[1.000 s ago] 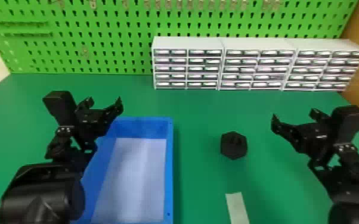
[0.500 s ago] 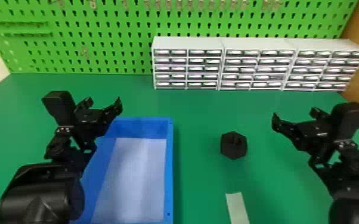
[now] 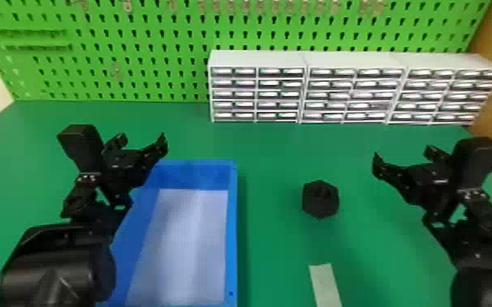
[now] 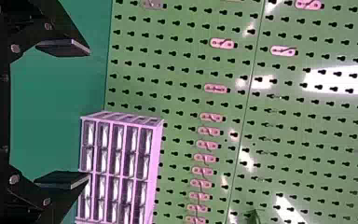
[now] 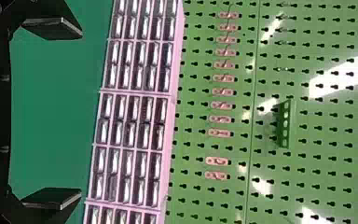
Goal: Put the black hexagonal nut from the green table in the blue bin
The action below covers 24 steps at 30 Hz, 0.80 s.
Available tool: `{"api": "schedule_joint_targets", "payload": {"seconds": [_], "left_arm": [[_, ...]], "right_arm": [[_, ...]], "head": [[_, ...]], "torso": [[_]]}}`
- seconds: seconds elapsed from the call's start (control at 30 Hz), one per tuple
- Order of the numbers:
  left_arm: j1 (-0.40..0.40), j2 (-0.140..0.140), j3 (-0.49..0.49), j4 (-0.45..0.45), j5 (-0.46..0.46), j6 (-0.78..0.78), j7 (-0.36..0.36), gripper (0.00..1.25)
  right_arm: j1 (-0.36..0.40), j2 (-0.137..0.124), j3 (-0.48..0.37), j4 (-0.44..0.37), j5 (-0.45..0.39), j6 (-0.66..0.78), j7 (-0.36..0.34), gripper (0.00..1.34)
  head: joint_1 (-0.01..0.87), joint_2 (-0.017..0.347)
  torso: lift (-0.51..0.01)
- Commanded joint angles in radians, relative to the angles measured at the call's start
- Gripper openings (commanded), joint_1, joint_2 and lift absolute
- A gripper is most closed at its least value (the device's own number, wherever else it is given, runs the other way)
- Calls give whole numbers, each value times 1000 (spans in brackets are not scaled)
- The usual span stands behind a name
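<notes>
The black hexagonal nut (image 3: 320, 199) lies on the green desk (image 3: 273, 253), right of the blue bin (image 3: 233, 228). Both the left end effector (image 4: 63, 114) and right end effector (image 5: 52, 113) stand wide apart, empty. A grip off its flats, probably faceted, could let it slip; a low carry could clip the bin's near right wall.

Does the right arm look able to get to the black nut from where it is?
Probably yes: the right hand is open, to the right of the nut, with nothing standing between them.
</notes>
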Motion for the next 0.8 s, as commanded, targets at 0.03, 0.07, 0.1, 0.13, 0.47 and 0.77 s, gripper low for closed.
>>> {"api": "schedule_joint_targets", "payload": {"seconds": [0.03,0.07,0.1,0.13,0.47,0.77], "left_arm": [[5,0,2,0,2,0,0,928],[5,0,0,0,2,0,0,927],[5,0,0,0,2,0,0,928],[5,0,0,0,2,0,0,927],[7,0,0,0,2,0,0,928],[4,0,-6,0,-1,0,0,927]], "right_arm": [[-12,1,-4,-3,-10,44,0,1226],[-13,0,-6,-5,-10,50,0,1226],[-16,0,-7,-6,-10,58,0,1226],[-19,-2,-9,-8,-10,65,0,1226],[-82,-5,-15,-8,-10,190,0,1226],[-156,-30,-6,2,-10,331,0,1226]], "head": [[686,51],[686,51],[686,51],[686,51],[686,51],[686,51]], "torso": [[-97],[-97],[-97],[-97],[-97],[-97]]}}
